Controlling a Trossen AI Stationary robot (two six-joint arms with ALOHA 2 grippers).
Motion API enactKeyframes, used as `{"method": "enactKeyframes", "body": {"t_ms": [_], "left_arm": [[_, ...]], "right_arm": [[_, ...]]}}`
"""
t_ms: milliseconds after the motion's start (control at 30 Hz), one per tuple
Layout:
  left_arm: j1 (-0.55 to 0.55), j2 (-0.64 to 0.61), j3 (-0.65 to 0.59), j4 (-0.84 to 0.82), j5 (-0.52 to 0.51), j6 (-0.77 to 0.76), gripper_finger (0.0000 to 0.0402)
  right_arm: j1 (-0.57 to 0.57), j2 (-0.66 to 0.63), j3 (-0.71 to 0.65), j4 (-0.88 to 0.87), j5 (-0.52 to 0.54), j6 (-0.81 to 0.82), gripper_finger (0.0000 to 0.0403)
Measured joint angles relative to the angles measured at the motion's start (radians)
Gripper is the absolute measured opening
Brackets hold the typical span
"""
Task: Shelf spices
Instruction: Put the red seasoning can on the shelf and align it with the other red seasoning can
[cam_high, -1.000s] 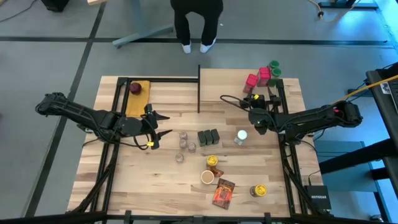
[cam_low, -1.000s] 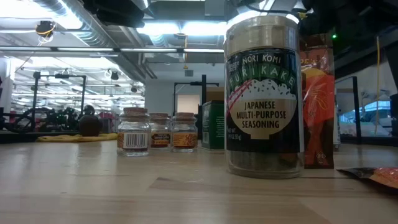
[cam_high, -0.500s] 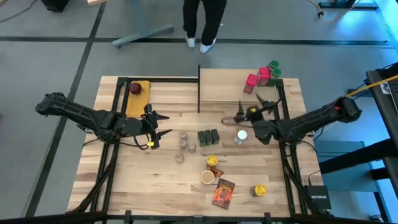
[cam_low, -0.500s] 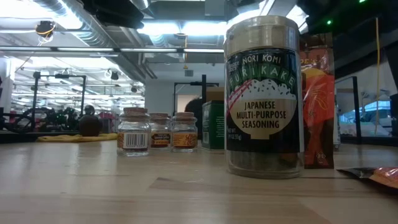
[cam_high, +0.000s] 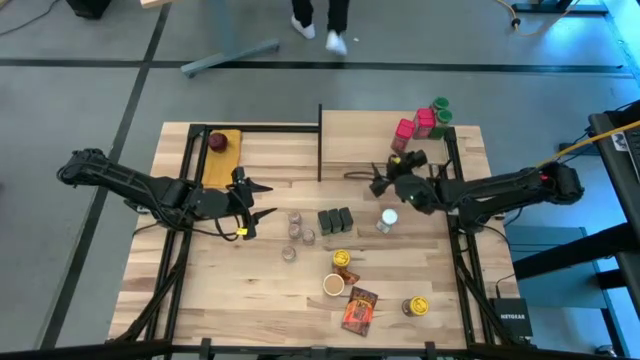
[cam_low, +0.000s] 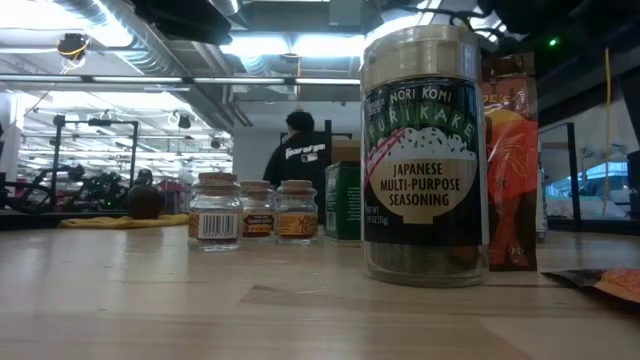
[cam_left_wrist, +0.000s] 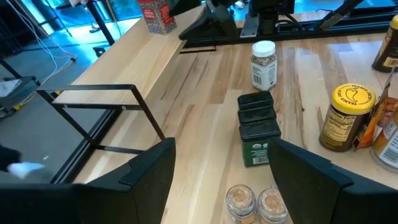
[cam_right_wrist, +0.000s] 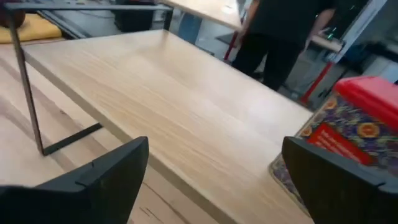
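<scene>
The shelf (cam_high: 370, 135), a pale board on a thin black frame, stands at the table's far right and fills the right wrist view (cam_right_wrist: 186, 106). Red boxes (cam_high: 412, 126) and green-lidded jars (cam_high: 440, 108) rest on its right end. My right gripper (cam_high: 372, 180) hovers open by the shelf's near edge, with a red box (cam_right_wrist: 354, 130) ahead of it. My left gripper (cam_high: 262, 200) waits open at mid-left. It faces three dark tins (cam_left_wrist: 258, 127), a white-lidded jar (cam_left_wrist: 263, 62) and small jars (cam_high: 297, 235) standing on the tabletop.
Yellow-lidded jars (cam_high: 341, 259) (cam_high: 415, 306), a tan-lidded jar (cam_high: 333, 285) and an orange packet (cam_high: 358, 310) lie toward the near edge. A dark red round thing on a yellow pad (cam_high: 220, 142) sits far left. A person (cam_low: 300, 155) stands beyond the table.
My right gripper has swung at the wrist beside the shelf's near edge. It has stayed open and moved a short way, sinking a little. The person beyond the far edge has stepped a little farther off.
</scene>
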Motion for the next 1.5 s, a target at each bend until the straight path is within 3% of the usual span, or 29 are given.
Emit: {"method": "enactKeyframes", "body": {"t_ms": [333, 500, 633, 733, 900, 1033, 1133, 1267, 1500], "left_arm": [[0.0, 0.0, 0.0, 0.013, 0.0, -0.024, 0.0249], [0.0, 0.0, 0.0, 0.019, 0.0, -0.046, 0.0249], [0.0, 0.0, 0.0, 0.016, 0.0, -0.046, 0.0249], [0.0, 0.001, 0.0, 0.015, 0.0, -0.047, 0.0249], [0.0, 0.002, 0.0, 0.015, 0.0, -0.047, 0.0249], [0.0, 0.002, 0.0, 0.014, 0.0, -0.046, 0.0249], [0.0, 0.002, 0.0, 0.014, 0.0, -0.046, 0.0249], [0.0, 0.002, 0.0, 0.014, 0.0, -0.042, 0.0249], [0.0, 0.002, 0.0, 0.015, 0.0, -0.044, 0.0249]], "right_arm": [[0.005, -0.014, 0.021, 0.052, -0.017, -0.012, 0.0374], [0.046, -0.027, 0.082, 0.03, 0.044, -0.118, 0.0374], [0.058, -0.026, 0.151, 0.015, 0.027, -0.169, 0.0374], [0.056, -0.026, 0.234, -0.047, 0.015, -0.156, 0.0374], [0.056, -0.026, 0.349, -0.187, -0.101, -0.129, 0.0374], [0.056, -0.026, 0.377, -0.287, -0.012, -0.112, 0.0374], [0.018, -0.032, 0.415, -0.436, -0.026, -0.032, 0.0369], [-0.041, -0.037, 0.471, -0.648, -0.169, 0.134, 0.0313], [-0.056, -0.036, 0.488, -0.98, -0.253, 0.307, 0.0109]]}}
